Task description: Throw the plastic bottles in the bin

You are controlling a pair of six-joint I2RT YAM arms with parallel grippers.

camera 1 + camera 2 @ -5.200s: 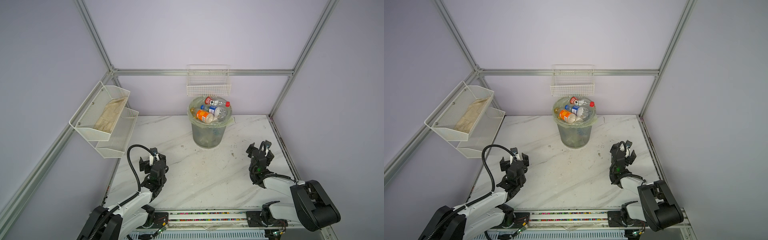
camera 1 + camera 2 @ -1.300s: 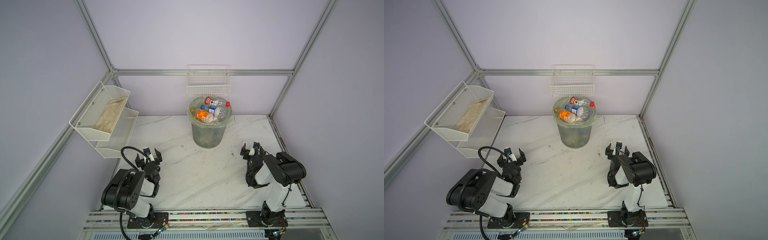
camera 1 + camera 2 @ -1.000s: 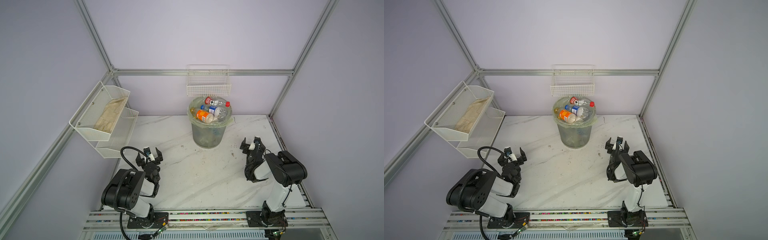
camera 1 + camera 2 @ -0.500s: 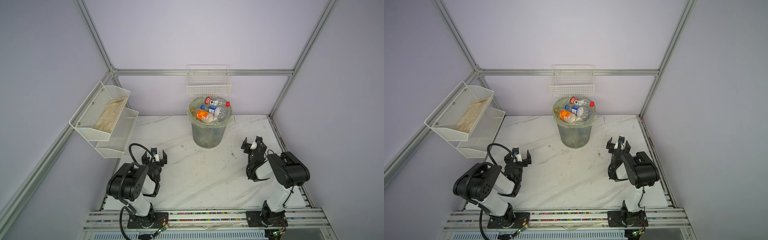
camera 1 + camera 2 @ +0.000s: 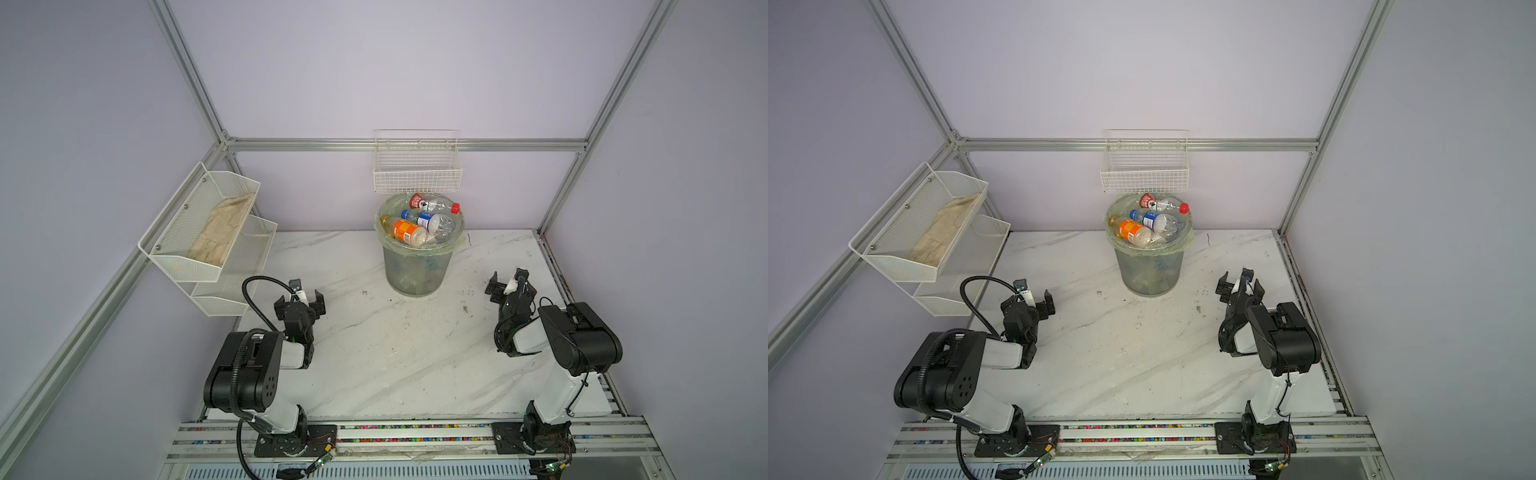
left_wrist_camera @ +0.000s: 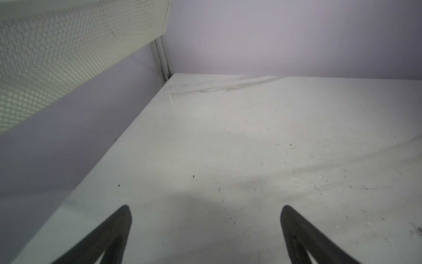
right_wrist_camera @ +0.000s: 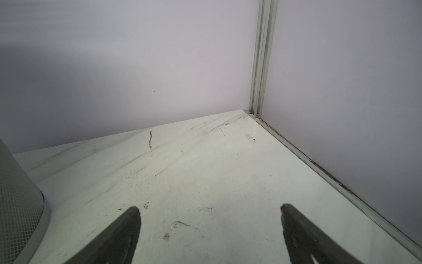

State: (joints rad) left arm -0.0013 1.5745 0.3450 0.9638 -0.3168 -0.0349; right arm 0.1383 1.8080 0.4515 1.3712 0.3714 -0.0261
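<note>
Your left claw (image 5: 299, 300) is in the lower left of a top view, over the bench (image 5: 395, 357). Its jaws are spread wide and it has hold of nothing. The left wrist view agrees: the two dark fingertips (image 6: 125, 217) stand far apart, with only scuffed bench surface between them. The white mesh shelf (image 6: 57, 57) fills the upper left of that frame.

Your right claw (image 5: 508, 284) is at the right of centre in the same top view, also over the bench. It too is fully spread and empty. In the right wrist view its fingertips (image 7: 133, 219) stand wide apart over bare marbled surface. The grey mesh wall of the bin (image 7: 18, 205) shows at the lower left edge of that frame, beside the claw but apart from it.

In both top views the bin (image 5: 417, 270) stands upright at the back of the bench, just above the middle of the frame and between the two claws. A pale green bag is folded over its rim. The plastic bottles (image 5: 432, 226) lie inside it, heaped up to the rim:
- an orange-labelled bottle (image 5: 405, 230) at the front left of the opening
- a blue-labelled bottle (image 5: 426, 218) just behind it
- a red-capped bottle (image 5: 434, 205) at the back, lying on its side

More shapes show dimly through the mesh lower down, too faint to tell apart.

A white wire basket (image 5: 417, 172) hangs on the back wall directly above the bin. At the left of the frame, the upper tier of the two-tier shelf holds a beige cloth (image 5: 222, 232).
</note>
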